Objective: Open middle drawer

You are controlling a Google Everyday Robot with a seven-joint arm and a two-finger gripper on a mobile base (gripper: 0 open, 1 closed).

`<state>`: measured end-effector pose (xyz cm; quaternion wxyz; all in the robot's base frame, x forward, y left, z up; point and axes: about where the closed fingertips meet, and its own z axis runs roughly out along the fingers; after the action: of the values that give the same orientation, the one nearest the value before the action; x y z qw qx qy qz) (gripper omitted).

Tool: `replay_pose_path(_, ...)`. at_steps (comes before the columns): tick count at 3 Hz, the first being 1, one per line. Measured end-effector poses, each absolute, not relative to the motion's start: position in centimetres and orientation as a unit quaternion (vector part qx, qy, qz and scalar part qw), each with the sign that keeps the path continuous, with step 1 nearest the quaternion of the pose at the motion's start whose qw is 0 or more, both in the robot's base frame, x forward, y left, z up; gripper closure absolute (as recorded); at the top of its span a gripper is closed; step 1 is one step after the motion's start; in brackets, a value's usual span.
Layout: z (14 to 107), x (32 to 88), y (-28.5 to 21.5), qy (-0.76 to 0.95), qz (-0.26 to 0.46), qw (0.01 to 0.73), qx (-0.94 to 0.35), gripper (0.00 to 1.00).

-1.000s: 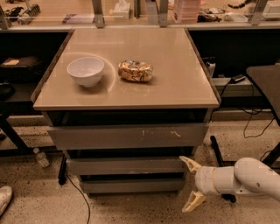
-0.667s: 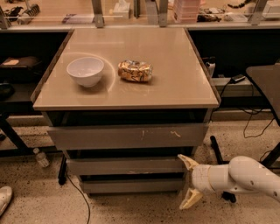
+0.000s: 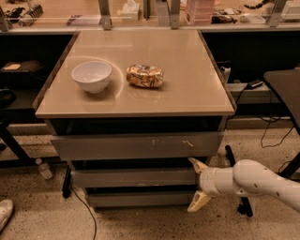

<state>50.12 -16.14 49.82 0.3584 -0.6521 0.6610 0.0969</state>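
As my jaws stand spread wide, low at the cabinet's right front corner, one finger sits above and one below the right end of the middle drawer (image 3: 133, 178). That drawer appears shut, its plain front set between the narrower bottom front (image 3: 140, 198) and the taller, scratched top front (image 3: 136, 146).

Judgement: the approach step is in hand; no grip is made and opening has not begun. The next move calls for closing on the front's right edge or hooking its lip, then a straight pull outward. With no handle, purchase is poor and a slip is the likely fault.

My white arm (image 3: 262, 180) enters from the right, low over the floor. Floor items noted: a small bottle (image 3: 44, 168) by the left leg, a dark cable (image 3: 86, 213), and a shoe (image 3: 3, 213) at lower left. None lies in the pull path, as I judge it.

Above, the tabletop (image 3: 187, 93) carries a white bowl (image 3: 92, 76) and a crinkled metal can (image 3: 145, 76), set apart; a jolt could shift them. Beyond stands cluttered shelving (image 3: 154, 11).
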Motion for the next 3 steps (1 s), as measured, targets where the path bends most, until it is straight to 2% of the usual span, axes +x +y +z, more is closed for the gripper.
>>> replay_pose_path(3, 44.0, 52.6, -14.2, 0.671, 0.110, 0.310, -0.664, 0.00)
